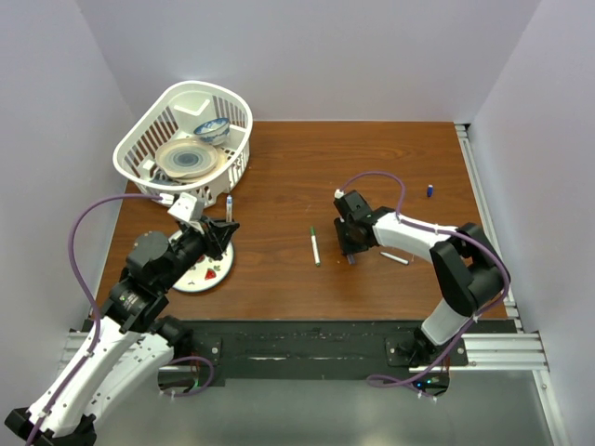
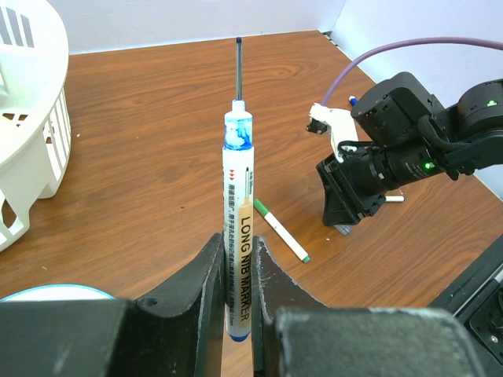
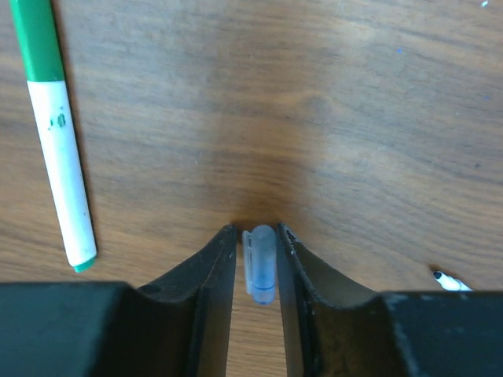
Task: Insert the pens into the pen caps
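My left gripper (image 1: pixel 223 229) (image 2: pixel 238 245) is shut on a white marker pen (image 2: pixel 237 196) with a blue collar and a long thin nib, which points away from the wrist. My right gripper (image 1: pixel 350 249) (image 3: pixel 256 236) is down at the table, open around a pale grey-purple pen cap (image 3: pixel 260 265) lying between its fingers. A white pen with green ends (image 1: pixel 315 246) (image 3: pixel 61 181) (image 2: pixel 280 229) lies on the table left of it. A third white pen (image 1: pixel 394 257) lies just right of it, and its dark tip (image 3: pixel 445 280) shows in the right wrist view. A blue cap (image 1: pixel 430 190) stands at the far right.
A white basket (image 1: pixel 149 149) (image 2: pixel 31 149) with a plate and a bowl stands at the back left. A small white plate (image 1: pixel 206 276) lies under my left wrist. White walls enclose the brown table on three sides.
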Controlling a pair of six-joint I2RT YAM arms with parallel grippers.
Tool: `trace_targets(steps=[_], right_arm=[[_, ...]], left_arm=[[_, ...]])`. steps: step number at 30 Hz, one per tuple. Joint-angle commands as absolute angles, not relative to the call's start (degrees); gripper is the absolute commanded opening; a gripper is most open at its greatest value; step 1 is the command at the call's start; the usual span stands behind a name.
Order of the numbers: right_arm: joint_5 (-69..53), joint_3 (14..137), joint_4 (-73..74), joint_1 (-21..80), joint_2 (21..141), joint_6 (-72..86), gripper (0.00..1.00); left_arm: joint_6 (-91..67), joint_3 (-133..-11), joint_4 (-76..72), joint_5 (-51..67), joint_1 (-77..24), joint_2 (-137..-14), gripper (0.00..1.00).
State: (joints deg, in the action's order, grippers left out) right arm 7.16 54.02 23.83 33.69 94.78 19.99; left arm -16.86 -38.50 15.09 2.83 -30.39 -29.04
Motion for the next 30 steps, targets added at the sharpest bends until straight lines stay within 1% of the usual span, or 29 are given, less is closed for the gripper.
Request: trace_targets(steps=[1,6,11,17,25,26,27,29,30], right_arm=[[5.1,53.1,24.0,33.5,94.7,17.1,0.34],[3.7,52.4,24.0,33.6,95.4,16.3,0.34],[6.4,52.8,27.4,33.6,95.1,16.8,0.33],[6.9,52.1,28.6,33.5,93.4,17.2,0.32],[7.5,52.8,28.8,33.5,95.7,17.1,0.24],[7.2,52.8,28.8,33.5,95.8,17.1,0.23],[7.2,52.9,28.8,33.6,96.0,17.2,0.17],[7.3,53.0,28.7,33.6,96.1,17.3,0.1],[7.4,52.9,28.8,33.6,95.9,17.4,0.04]], left_arm=[[-15.6,-38.3,12.7,3.6,-30.2,-29.1,0.0],[-15.7,-38.2,12.7,3.7,-30.2,-29.1,0.0],[-15.8,-38.2,12.7,3.7,-30.2,-29.3,0.0],[-15.8,-38.2,12.5,3.8,-30.2,-29.4,0.0],[-15.9,-38.2,12.5,3.7,-30.2,-29.6,0.0],[-16.0,-38.1,12.1,4.0,-30.2,-29.8,0.0],[-16.2,-38.1,11.9,4.4,-30.2,-30.0,0.0],[-17.8,-37.8,10.6,6.8,-30.2,-31.7,0.0],[-19.7,-37.8,10.0,8.0,-30.2,-32.8,0.0]])
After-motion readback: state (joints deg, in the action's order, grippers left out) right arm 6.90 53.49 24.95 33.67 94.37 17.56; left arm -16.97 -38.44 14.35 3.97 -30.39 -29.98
